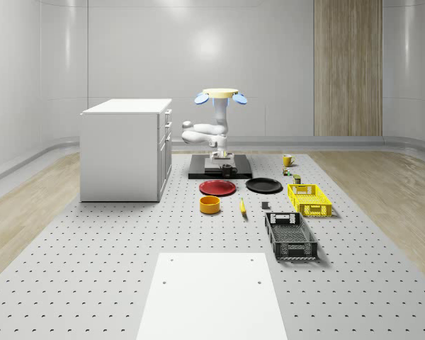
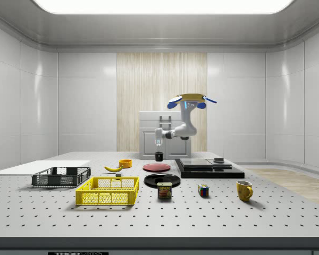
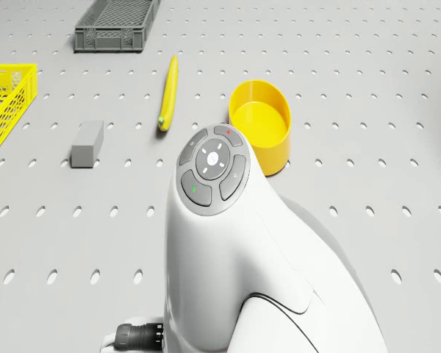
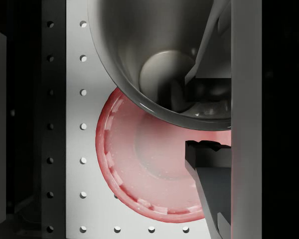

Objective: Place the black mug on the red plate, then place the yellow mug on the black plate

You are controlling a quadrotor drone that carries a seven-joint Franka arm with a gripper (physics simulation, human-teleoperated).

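Whole-scene view: the drone (image 1: pixel 219 95) hovers over a dark platform (image 1: pixel 198 172) toward the worktop's far edge, beside a white cabinet (image 1: pixel 124 149). The arm is folded downward, and the gripper (image 1: pixel 222 160) is seen just above the black mug (image 1: pixel 228 170). The red plate (image 1: pixel 217 188) lies just in front of the mug, with the black plate (image 1: pixel 263 185) beside it. The yellow mug (image 1: pixel 287 160) stands well apart, toward the far right corner. Whether the black mug is lifted is hard to judge here.

Side view: the black mug (image 2: pixel 159 156) hangs under the gripper (image 2: pixel 158 143), apart from the red plate (image 2: pixel 156 167) below it. The handle cannot be made out.

Drone view: the foreground is taken up by the arm's white link (image 3: pixel 220 243), which hides the mug and both plates. A yellow bowl (image 3: pixel 261 125) and a banana (image 3: pixel 167 92) lie beyond it.

Wrist view: the gripper (image 4: pixel 199 117) is pinched on the wall of the black mug (image 4: pixel 139 50), one finger inside the cup and one outside. The red plate (image 4: pixel 149 169) is seen beneath, partly covered by the mug and cut off by a finger (image 4: pixel 212 184).

The grip is judged thin, being on the rim alone, so the mug could swing or slip if the drone sways. The mug appears off the plate's centre. If released from here, it might be set on the raised rim and tip over. The mug's underside is hidden, so its clearance cannot be confirmed.
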